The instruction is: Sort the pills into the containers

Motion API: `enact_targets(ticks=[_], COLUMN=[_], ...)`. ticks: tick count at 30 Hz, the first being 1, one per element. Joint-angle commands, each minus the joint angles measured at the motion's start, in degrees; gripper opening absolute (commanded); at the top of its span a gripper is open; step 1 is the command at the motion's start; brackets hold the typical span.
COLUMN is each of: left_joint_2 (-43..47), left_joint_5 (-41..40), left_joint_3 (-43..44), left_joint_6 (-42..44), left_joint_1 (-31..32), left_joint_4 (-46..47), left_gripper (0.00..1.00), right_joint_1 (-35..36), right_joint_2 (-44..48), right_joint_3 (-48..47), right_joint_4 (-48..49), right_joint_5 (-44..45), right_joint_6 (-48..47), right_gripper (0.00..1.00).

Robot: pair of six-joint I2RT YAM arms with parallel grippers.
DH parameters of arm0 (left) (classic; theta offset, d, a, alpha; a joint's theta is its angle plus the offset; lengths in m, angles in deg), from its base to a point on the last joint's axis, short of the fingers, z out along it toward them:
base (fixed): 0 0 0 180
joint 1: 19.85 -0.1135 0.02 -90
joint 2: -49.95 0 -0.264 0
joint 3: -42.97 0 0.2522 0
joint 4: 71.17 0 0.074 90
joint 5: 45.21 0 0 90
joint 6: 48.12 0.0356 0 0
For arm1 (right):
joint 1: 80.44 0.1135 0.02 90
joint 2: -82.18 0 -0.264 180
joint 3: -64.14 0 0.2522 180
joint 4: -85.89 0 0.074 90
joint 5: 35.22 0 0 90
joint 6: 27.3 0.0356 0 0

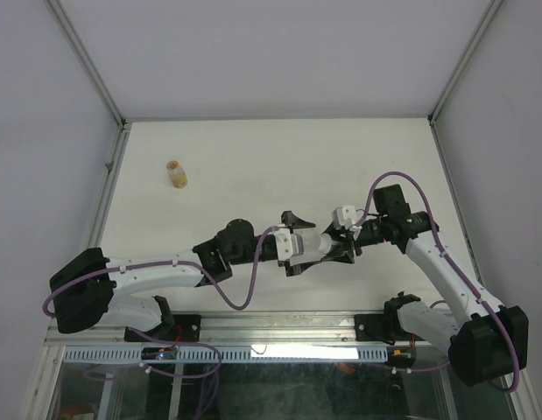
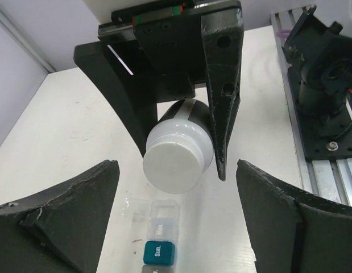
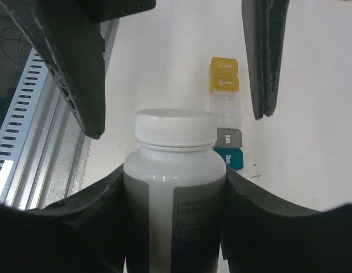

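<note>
My right gripper [image 3: 174, 185] is shut on the body of a white pill bottle [image 3: 164, 170] with a grey label, holding it on its side above the table. The bottle's white screw cap [image 2: 177, 162] points at my left gripper [image 2: 177, 187]. The left gripper is open, with one finger on each side of the cap and a gap at both. Below the two grippers lie the containers [image 3: 226, 114], a strip with yellow, clear, grey and teal compartments [image 2: 158, 250]. No pills show. In the top view the bottle [image 1: 313, 243] hangs mid-table between the left gripper [image 1: 297, 243] and the right gripper [image 1: 334, 245].
A small amber vial [image 1: 176, 175] stands alone at the far left of the white table [image 1: 253, 157]. Metal rails [image 1: 279, 328] with the arm bases run along the near edge. Frame posts rise at the back corners.
</note>
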Motion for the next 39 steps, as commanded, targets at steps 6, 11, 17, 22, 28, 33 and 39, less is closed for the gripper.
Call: enact_targets(ticks=[6,11,17,22,28,33,39], left_joint_2=[-2.6,-2.1,-1.9,-1.9,-2.5,-3.2,-4.1], left_joint_5=[1.7,2.1,3.2,5.1,6.5,6.9,7.4], left_joint_3=[4.4,4.2,4.3,4.5,5.0,5.6,6.3], left_joint_6=[3.0,1.6,0.1,-1.5,-3.2,-4.3,-5.3], left_joint_1=[-1.1,-1.5,-2.0,-2.7,-3.2,-3.8,-4.4], left_joint_4=[-0.4,0.1,0.4,0.8,1.4,1.4,1.3], left_gripper=[0.74,0.67,0.62,0.59,0.59,0.59,0.51], right_joint_1=[-0.1,-0.1,-0.1,-0.1,-0.1,-0.1,-0.1], right_joint_2=[0.5,0.5,0.5,0.4,0.4,0.4,0.5], right_joint_3=[-1.6,-1.6,-1.7,-1.6,-1.6,-1.6,-1.6], right_joint_4=[0.5,0.4,0.4,0.3,0.3,0.3,0.2], right_joint_5=[-2.1,-2.1,-2.2,-2.3,-2.3,-2.3,-2.4], right_joint_6=[-1.6,-1.6,-1.5,-1.5,-1.5,-1.5,-1.5], right_gripper=[0.0,0.0,0.0,0.0,0.0,0.0,0.0])
